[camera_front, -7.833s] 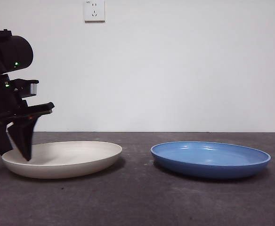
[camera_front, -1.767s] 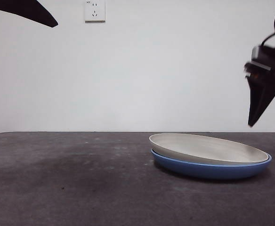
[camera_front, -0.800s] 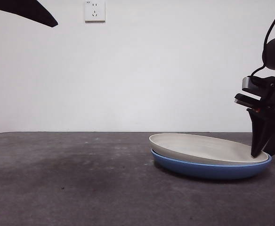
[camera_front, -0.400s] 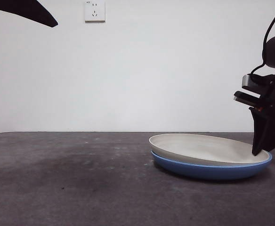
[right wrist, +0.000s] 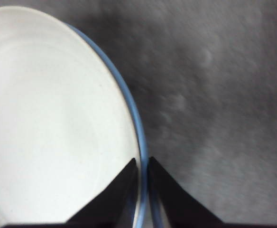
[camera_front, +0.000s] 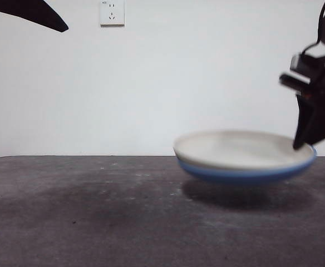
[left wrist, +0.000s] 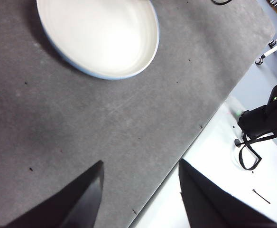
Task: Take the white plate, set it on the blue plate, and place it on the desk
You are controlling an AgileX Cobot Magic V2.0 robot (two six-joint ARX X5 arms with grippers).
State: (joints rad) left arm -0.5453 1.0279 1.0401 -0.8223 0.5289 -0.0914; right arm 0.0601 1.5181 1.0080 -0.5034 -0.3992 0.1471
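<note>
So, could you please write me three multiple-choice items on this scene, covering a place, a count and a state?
1. Where is the white plate?
A. alone on the desk
B. nested in the blue plate
C. under the blue plate

2. How many plates are in view?
A. one
B. two
C. three

3. What is the stack's state?
A. resting on the desk
B. tipped on edge
C. lifted clear of the desk

Answers:
1 B, blue shows only as a band round and under the white.
2 B, one white, one blue.
3 C, a gap and shadow lie beneath, and the right claw is shut on the rims; the left claw waits open.
</note>
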